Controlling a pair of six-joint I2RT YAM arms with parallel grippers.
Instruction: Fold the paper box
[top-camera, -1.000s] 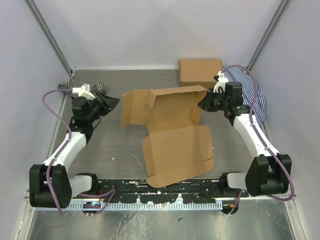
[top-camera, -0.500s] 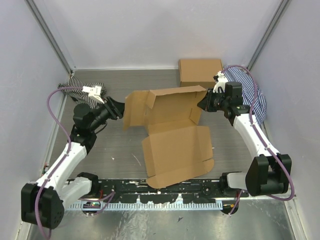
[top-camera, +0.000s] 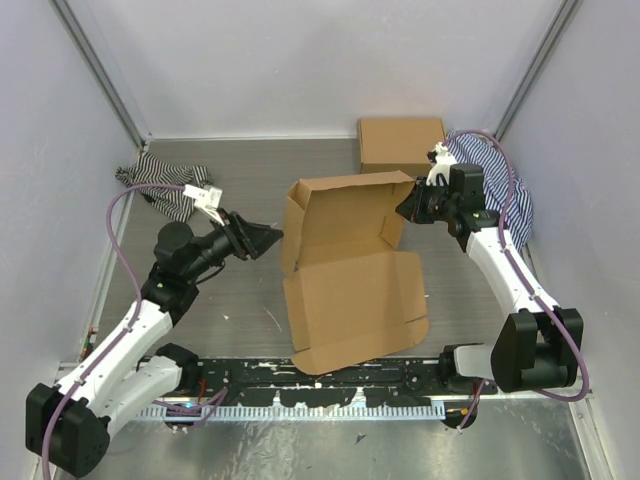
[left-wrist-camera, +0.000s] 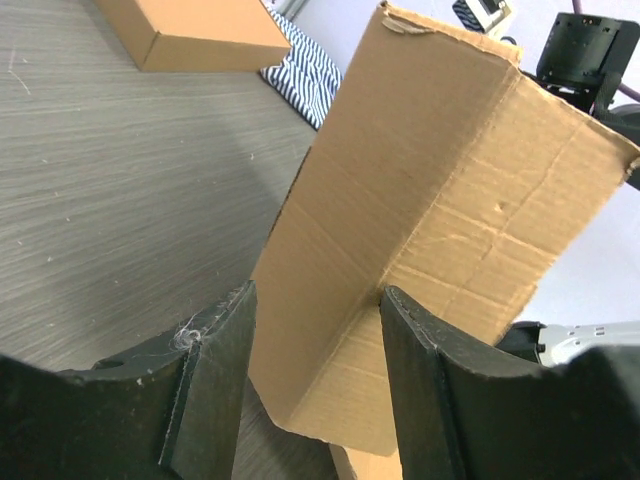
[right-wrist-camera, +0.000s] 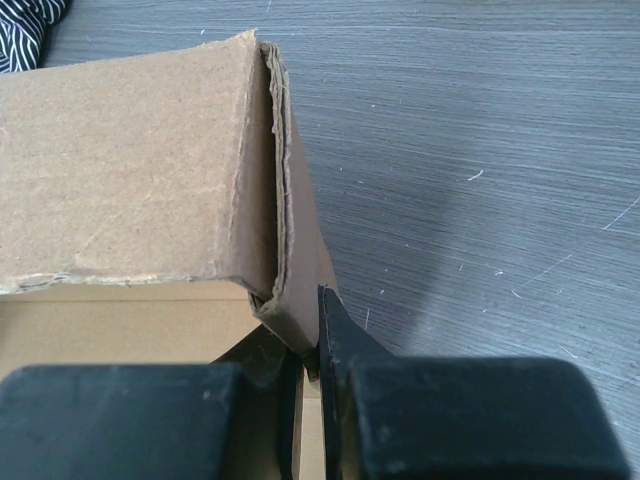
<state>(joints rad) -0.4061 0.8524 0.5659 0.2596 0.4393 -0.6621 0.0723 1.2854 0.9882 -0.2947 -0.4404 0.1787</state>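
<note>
The paper box (top-camera: 355, 305) lies in the middle of the table, its near panel flat and its far part raised into walls (top-camera: 345, 205). My left gripper (top-camera: 272, 240) is open at the box's left side; in the left wrist view (left-wrist-camera: 315, 375) the upright left flap (left-wrist-camera: 330, 250) stands in the gap between the fingers (left-wrist-camera: 215, 370). My right gripper (top-camera: 408, 208) is shut on the box's folded right wall; the right wrist view (right-wrist-camera: 312, 350) shows the doubled cardboard edge (right-wrist-camera: 285, 290) pinched between the jaws.
A ready-made brown box (top-camera: 402, 145) sits at the back right and also shows in the left wrist view (left-wrist-camera: 190, 30). Striped cloths (top-camera: 500, 190) lie at the back left (top-camera: 165, 185) and under the right arm. A black rail (top-camera: 320, 380) runs along the near edge.
My left arm has swung right to the box. The left flap, sticking out to the left in the air before, now stands upright. The right arm has not moved.
</note>
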